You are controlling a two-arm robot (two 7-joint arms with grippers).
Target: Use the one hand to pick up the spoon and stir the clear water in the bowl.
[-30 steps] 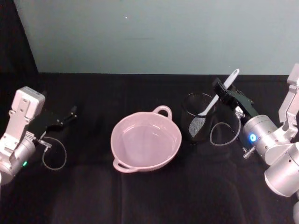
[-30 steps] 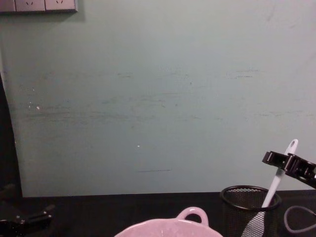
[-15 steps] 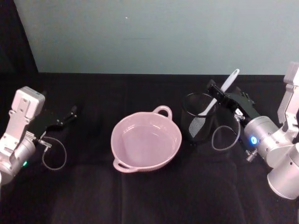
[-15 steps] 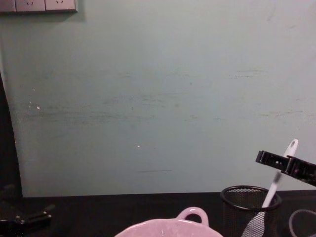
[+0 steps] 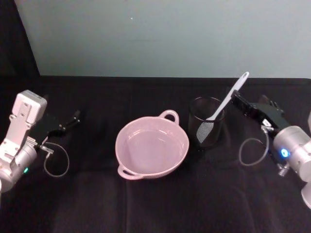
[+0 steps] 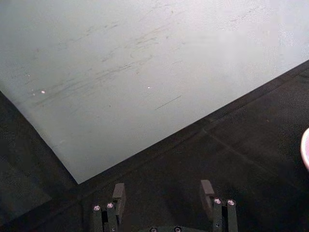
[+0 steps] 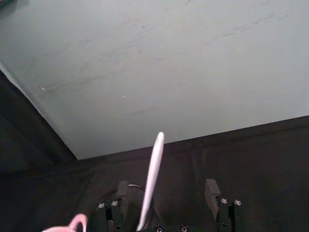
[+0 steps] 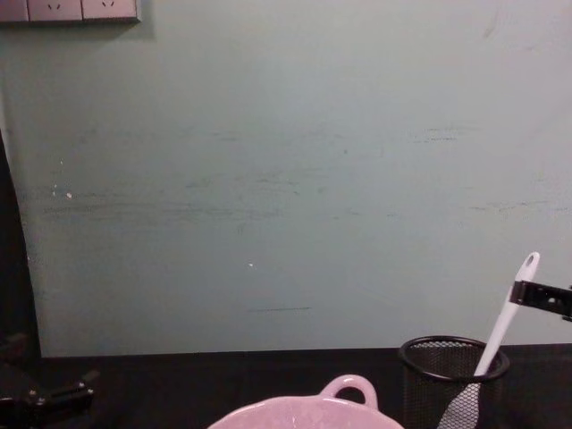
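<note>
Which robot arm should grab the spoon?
The right. Its pincer is open right beside the spoon that leans in the mesh cup. The left pincer sits far off, past the bowl.

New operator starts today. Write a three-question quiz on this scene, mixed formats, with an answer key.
1. True or false: the spoon lies in the pink bowl.
2. Which gripper is nearer the spoon? A) left B) right
3. Fill in: the spoon's head sits inside the black ____ cup.

Key
1. False; it leans in the cup.
2. B; the right gripper is open beside the handle, the left gripper open and far off.
3. mesh
</note>
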